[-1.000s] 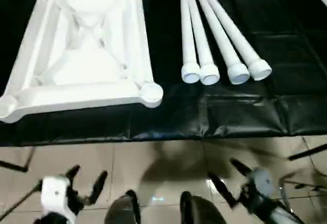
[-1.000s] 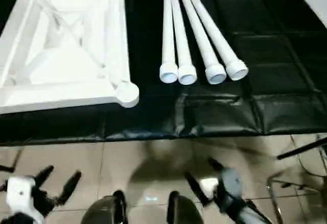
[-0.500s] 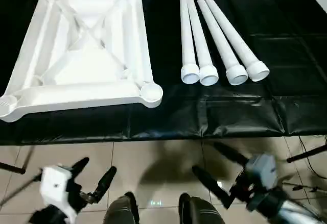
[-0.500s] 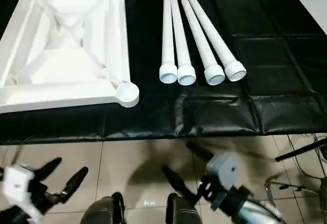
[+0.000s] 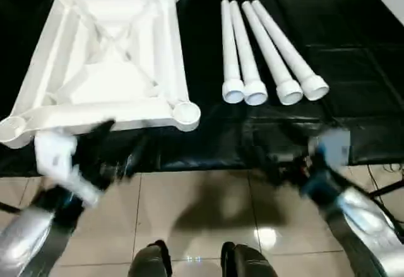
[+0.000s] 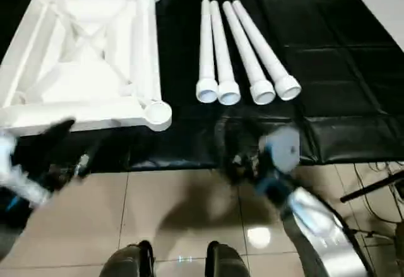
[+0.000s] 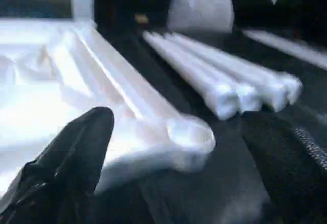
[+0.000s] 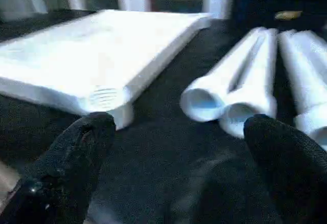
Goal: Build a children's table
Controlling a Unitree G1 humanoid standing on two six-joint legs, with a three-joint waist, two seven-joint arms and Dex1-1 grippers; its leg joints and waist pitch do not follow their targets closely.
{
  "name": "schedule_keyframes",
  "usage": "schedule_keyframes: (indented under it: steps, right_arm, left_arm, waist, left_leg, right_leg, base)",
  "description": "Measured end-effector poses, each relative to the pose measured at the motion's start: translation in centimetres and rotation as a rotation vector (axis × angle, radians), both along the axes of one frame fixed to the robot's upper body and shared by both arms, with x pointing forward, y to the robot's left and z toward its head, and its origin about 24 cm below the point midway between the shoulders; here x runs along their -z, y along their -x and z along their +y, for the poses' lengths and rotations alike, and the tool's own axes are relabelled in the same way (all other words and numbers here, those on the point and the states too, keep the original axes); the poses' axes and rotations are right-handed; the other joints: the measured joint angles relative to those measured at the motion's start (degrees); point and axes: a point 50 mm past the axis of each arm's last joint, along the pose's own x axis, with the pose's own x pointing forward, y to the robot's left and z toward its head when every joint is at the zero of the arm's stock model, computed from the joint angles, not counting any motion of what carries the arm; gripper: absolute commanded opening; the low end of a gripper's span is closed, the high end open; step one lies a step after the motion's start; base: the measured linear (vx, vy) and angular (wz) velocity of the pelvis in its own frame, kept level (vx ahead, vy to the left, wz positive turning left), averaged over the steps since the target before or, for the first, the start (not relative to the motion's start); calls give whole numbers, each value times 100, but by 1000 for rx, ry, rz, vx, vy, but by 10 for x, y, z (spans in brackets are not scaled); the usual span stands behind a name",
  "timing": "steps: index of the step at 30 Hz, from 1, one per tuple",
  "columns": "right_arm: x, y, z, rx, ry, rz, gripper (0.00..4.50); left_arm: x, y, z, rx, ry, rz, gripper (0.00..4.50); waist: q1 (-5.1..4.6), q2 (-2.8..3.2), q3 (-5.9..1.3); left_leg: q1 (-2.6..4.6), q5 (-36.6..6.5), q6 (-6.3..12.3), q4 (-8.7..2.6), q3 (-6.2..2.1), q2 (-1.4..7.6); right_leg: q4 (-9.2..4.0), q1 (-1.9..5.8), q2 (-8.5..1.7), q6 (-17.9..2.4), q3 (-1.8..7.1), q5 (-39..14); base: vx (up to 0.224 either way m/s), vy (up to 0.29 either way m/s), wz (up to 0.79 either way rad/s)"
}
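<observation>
Lying ribbed tabletop (image 5: 107, 62) beside tapered round legs (image 5: 265, 53).

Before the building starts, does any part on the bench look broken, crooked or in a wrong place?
Nothing stands out. The table top lies flat with its ribbed underside up on the black sheet. The four legs lie side by side to its right, wide ends toward the robot, fanning apart slightly. No crack or missing piece is visible.

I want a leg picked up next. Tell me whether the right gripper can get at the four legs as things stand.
Probably yes. The right gripper is open, at the workbench's near edge, just short of the four legs. They lie side by side with their wide ends toward it, and nothing stands between.
</observation>
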Motion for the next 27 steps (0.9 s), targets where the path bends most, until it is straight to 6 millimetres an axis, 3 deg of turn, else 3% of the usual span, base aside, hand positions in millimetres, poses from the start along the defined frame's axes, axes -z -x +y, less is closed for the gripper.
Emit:
schedule_keyframes:
  steps: [4,8,12,15,17,20,23,25,27]
  right_arm:
    - [-1,-13,7,108,3,-21,450]
    - [5,-21,14,155,13,28,450]
    - [18,-20,19,141,-13,113,450]
    - [20,-20,23,76,-58,131,450]
    - [19,-24,26,61,-71,126,450]
    - [13,-30,26,80,-64,103,450]
    - [11,-31,25,88,-54,81,450]
    - [14,-32,25,96,-46,81,450]
    - [18,-33,25,103,-28,79,450]
  left_arm:
    - [2,-21,-7,-87,-14,-1,444]
    - [13,-33,2,-261,-102,28,444]
    - [27,-26,11,-351,-175,67,444]
    - [35,-22,9,-341,-149,126,444]
    - [34,-20,4,-300,-135,124,444]
    - [29,-23,-2,-281,-97,102,444]
    - [25,-30,-6,-270,-86,73,444]
    - [29,-33,-6,-260,-100,88,444]
    - [32,-35,-9,-248,-108,99,444]
  waist:
    - [-11,3,-38]
    - [-8,2,-74]
    - [8,21,-199]
    - [32,-7,-274]
    - [55,-5,-336]
    - [80,50,-407]
    - [86,31,-479]
    - [42,55,-496]
    - [-18,81,-503]
  left_leg:
    - [2,-4,-9,46,-2,3]
    - [-5,-3,-18,71,-8,7]
    - [-19,-12,-4,92,-13,2]
    - [-23,-11,-2,106,-16,4]
    - [-24,-11,-1,123,-20,6]
    - [-22,-12,3,153,-20,3]
    - [-5,-11,1,152,-20,3]
    - [4,-12,1,150,-127,-20]
    - [-42,-13,1,146,-346,-78]
  right_leg:
    - [50,-2,0,1,8,0]
    - [59,-2,4,18,11,19]
    - [54,0,2,19,16,20]
    - [56,1,2,21,15,31]
    - [56,8,2,22,14,43]
    - [56,21,-2,23,19,66]
    - [55,29,-1,66,21,61]
    - [21,110,-29,94,-82,43]
    - [-63,251,-132,113,-367,-11]
  base:
    - [0,0,0]
    - [0,0,0]
    - [0,0,0]
    - [0,0,0]
    - [0,0,0]
    - [0,0,0]
    - [0,0,0]
    - [-16,-6,12]
    - [-22,-8,31]
